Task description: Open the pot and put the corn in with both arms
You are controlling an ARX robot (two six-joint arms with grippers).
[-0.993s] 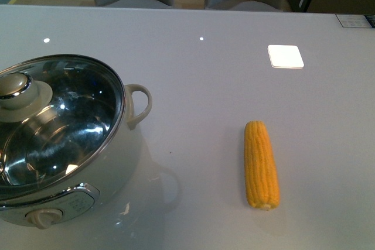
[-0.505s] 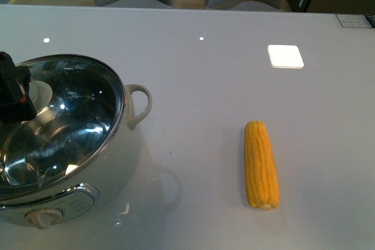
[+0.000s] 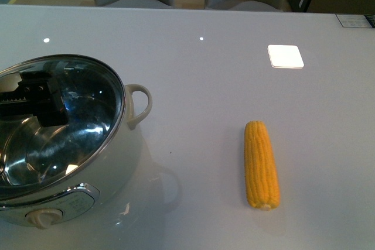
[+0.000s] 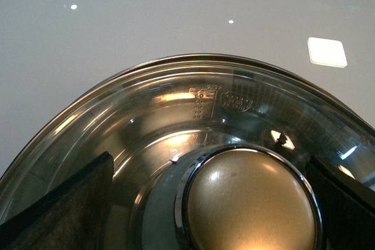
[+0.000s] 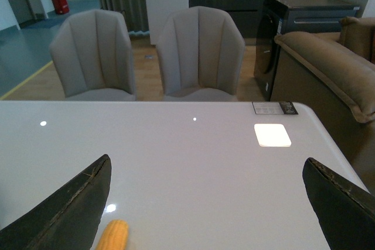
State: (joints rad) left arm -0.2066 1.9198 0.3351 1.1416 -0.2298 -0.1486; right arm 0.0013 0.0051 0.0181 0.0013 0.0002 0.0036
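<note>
Light on my end is soft, even and a bit cool, coming from overhead. The glossy table (image 3: 205, 92) bounces the ceiling lamps back as tiny white dots, plus one square patch (image 3: 286, 56) that's totally blown out. The pot's glass lid (image 3: 94, 95) is a mess of reflections, so my left arm (image 3: 35, 100) over it is just a dark lump. The corn (image 3: 261, 164) looks sharp, with barely a shadow. My left wrist view runs warm, with glare on the lid knob (image 4: 252, 203). My right fingers (image 5: 67, 215) are near-black silhouettes
</note>
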